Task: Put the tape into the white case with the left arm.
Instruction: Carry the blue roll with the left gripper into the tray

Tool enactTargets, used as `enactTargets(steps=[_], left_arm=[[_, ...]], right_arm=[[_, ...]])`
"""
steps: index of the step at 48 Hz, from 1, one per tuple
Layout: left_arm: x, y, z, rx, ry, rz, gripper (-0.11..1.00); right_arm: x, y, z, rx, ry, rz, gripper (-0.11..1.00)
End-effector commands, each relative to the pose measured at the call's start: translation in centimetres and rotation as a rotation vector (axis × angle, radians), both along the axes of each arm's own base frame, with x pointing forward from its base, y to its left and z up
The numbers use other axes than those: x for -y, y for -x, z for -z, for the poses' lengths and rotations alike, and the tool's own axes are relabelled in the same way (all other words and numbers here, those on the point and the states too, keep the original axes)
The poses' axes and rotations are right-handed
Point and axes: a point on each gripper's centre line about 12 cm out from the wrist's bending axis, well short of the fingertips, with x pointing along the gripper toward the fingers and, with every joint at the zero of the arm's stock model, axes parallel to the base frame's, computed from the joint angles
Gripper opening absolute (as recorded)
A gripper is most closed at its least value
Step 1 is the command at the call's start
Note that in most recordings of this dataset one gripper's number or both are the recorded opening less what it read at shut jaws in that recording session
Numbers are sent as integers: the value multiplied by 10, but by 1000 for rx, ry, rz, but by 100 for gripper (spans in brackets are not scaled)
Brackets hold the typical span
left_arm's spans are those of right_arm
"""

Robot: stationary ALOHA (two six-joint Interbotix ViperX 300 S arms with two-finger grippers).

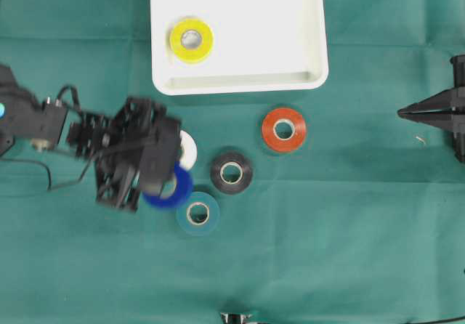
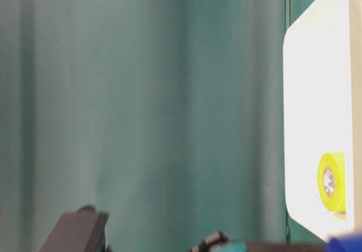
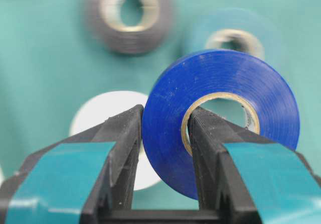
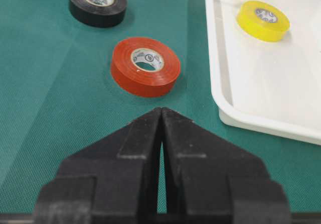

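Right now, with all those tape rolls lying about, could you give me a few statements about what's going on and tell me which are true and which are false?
1. The left gripper is clamped on the blue tape roll. True.
2. The white case is empty. False: a yellow roll lies in it.
3. The red roll sits on the green cloth, outside the case. True.
4. The right gripper holds the black roll. False: it is shut on nothing, and the black roll lies on the cloth.
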Motion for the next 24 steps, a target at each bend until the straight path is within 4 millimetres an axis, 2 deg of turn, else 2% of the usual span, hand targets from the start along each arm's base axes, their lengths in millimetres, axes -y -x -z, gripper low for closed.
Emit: enactTargets(steps=[1, 9, 24], left_arm=[[-23, -3, -13, 43, -12, -49, 26], [-61, -5, -14, 55, -89, -70, 26], [-119, -10, -24, 143, -169, -166, 26]], right_arm=[[0, 0, 1, -2, 2, -2, -9], [0, 0, 2, -4, 2, -2, -9], [0, 0, 1, -2, 3, -3, -9]])
